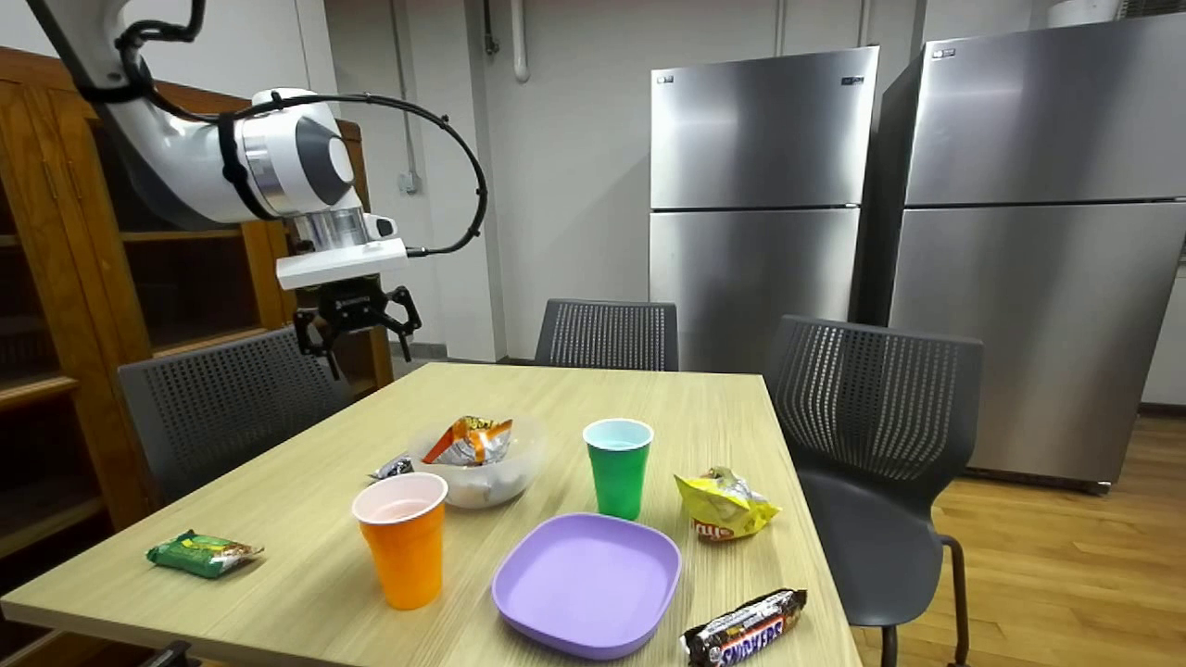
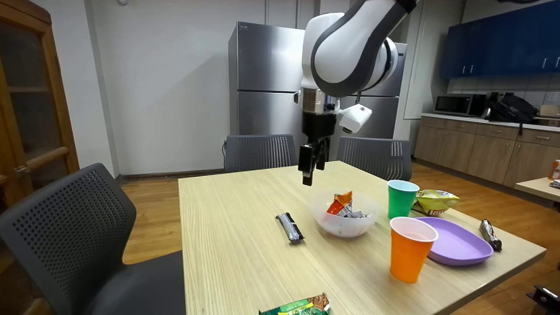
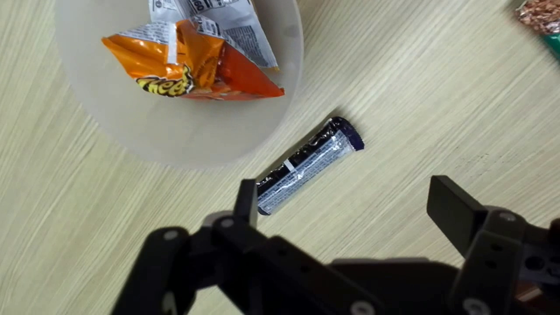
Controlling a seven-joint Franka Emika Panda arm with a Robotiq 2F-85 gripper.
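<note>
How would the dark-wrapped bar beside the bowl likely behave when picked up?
The bar is probably fairly stiff, since it lies straight. Its glinting wrapper could be somewhat slippery. Lying flat on the table, it seems unlikely to tip.

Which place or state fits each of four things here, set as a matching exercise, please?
1. jaws
2. black-and-silver bar
3. orange snack bag
4. purple plate

A. inside the bowl
B. between the orange cup and the Snickers bar
C. spread apart, holding nothing
D. on the table, close beside the bowl

Pairs: 1-C; 2-D; 3-A; 4-B.
</note>
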